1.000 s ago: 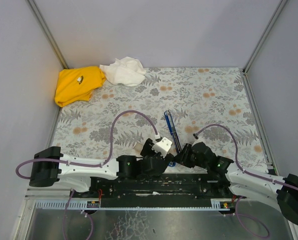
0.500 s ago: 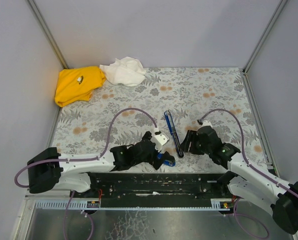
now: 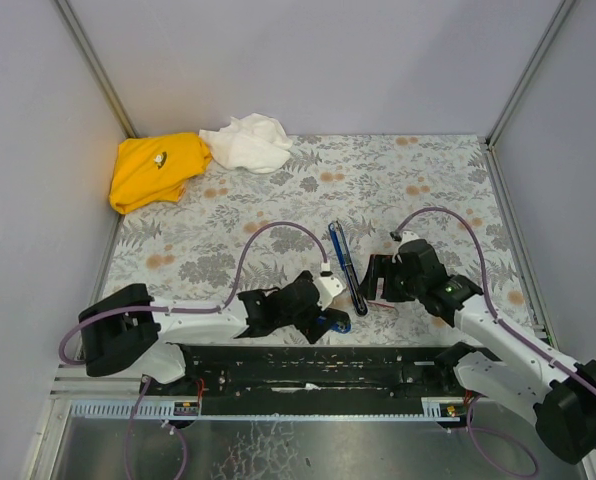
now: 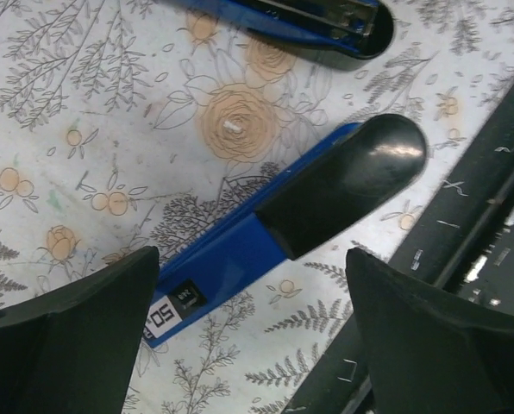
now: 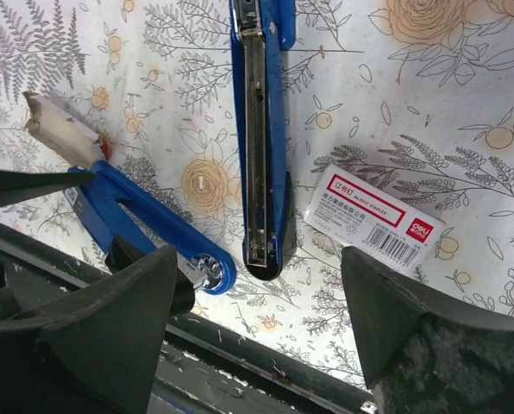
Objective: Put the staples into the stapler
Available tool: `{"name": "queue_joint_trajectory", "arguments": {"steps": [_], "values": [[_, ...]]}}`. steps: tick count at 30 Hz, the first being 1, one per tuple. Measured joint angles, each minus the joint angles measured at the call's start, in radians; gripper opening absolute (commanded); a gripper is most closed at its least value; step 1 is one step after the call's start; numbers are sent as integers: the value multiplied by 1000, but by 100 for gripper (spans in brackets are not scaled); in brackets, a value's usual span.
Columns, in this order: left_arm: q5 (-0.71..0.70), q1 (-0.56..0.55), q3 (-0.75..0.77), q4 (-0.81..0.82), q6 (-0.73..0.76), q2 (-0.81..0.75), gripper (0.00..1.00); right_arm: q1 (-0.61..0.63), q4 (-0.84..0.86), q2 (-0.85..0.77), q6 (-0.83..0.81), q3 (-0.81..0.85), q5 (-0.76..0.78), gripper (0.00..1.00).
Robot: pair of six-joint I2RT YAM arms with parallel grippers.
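The stapler lies swung wide open on the flowered mat. Its long blue arm shows an open metal channel. Another blue stapler, with a black cap, lies angled near the near edge. My left gripper hovers open over that capped stapler, holding nothing. The staples box, white with red print, lies flat just right of the channel arm. My right gripper is open above the box and the stapler's tip. No loose staple strip shows.
A yellow cloth and a white cloth lie at the far left corner. The black base rail, strewn with stray staples, runs along the near edge. Grey walls close in the table on three sides.
My right gripper has opened and moved away from the near edge, farther up the mat beside the stapler. My left arm has lowered toward the capped stapler.
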Motion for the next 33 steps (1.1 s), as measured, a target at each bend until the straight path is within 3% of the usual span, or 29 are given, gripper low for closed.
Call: {"name": "queue_joint_trajectory", "arguments": {"steps": [2,6,10,15,22,29,33], "values": [[-27,1,8,0,-2,21,59,0,-2,-13,-1,1,-9,83],[-95,-5,31,-6,-13,60,36,-1,-8,-61,1,1,-17,83],[-145,-38,44,-10,-40,64,42,-1,-22,-110,13,0,-16,83],[-162,-72,45,-18,-100,63,59,-1,-26,-150,38,-18,-15,86],[-162,-83,-8,-27,-181,6,62,-1,-29,-175,73,-53,-13,89],[-175,-94,-39,-56,-222,-2,50,-1,-20,-205,115,-79,-13,93],[-199,-118,-40,-63,-234,13,27,-1,-11,-218,158,-87,-14,97]]}}
